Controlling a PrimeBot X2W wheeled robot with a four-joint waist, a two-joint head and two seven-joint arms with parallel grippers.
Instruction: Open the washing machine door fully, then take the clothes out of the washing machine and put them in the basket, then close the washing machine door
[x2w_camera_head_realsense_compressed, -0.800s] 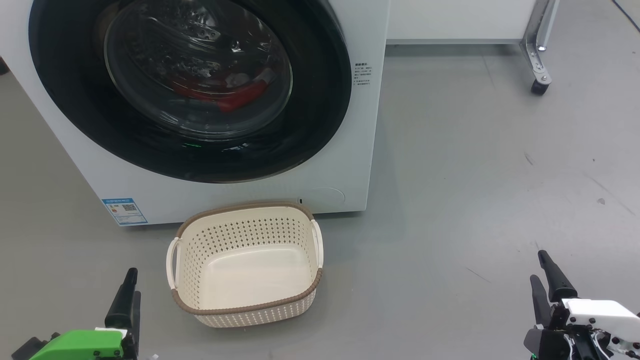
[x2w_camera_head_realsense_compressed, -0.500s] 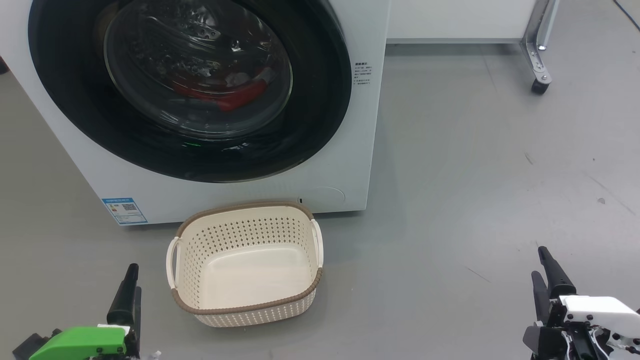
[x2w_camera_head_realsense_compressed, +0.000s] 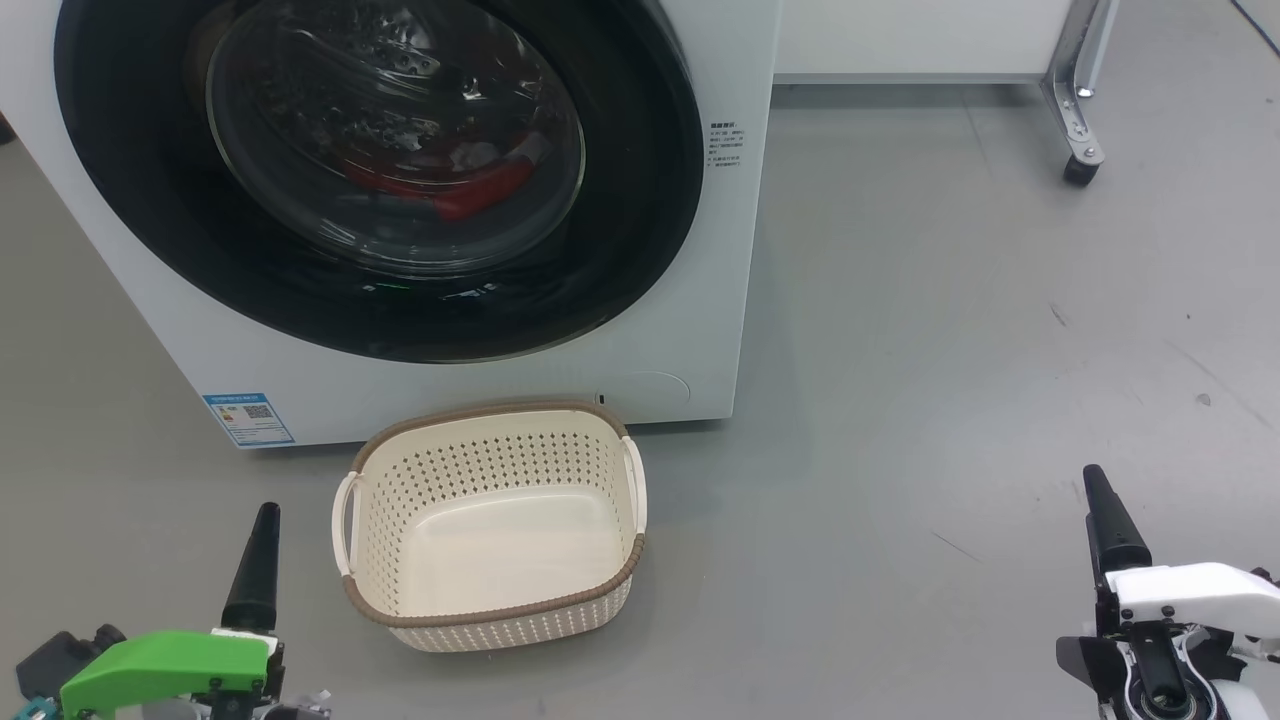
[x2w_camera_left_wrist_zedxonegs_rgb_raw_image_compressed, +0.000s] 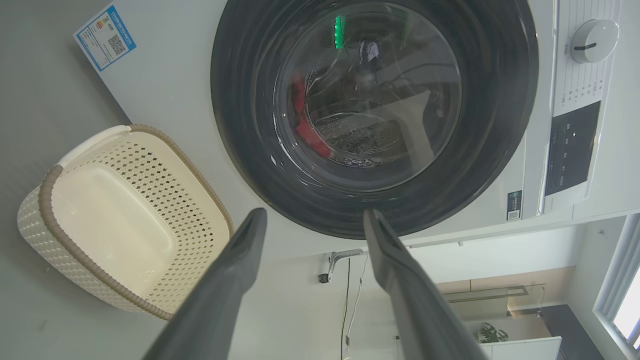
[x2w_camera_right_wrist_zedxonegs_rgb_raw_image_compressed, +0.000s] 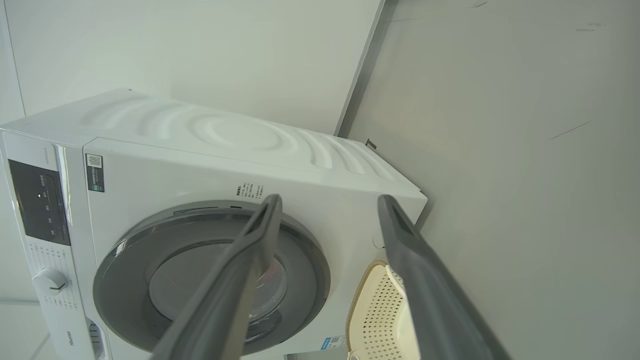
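Clothes (x2w_camera_head_realsense_compressed: 470, 195) of bright red are seen through the glass of the closed washing machine door (x2w_camera_head_realsense_compressed: 640, 200), lying inside the washing machine (x2w_camera_head_realsense_compressed: 690, 340), well apart from the left gripper (x2w_camera_left_wrist_zedxonegs_rgb_raw_image_compressed: 315, 215) and the right gripper (x2w_camera_right_wrist_zedxonegs_rgb_raw_image_compressed: 327, 200). Both grippers are held wide open, low in the head view, with nothing grasped. The basket (x2w_camera_head_realsense_compressed: 500, 632) is set on the floor (x2w_camera_head_realsense_compressed: 950, 330) just before the machine, nearer the left gripper than the right.
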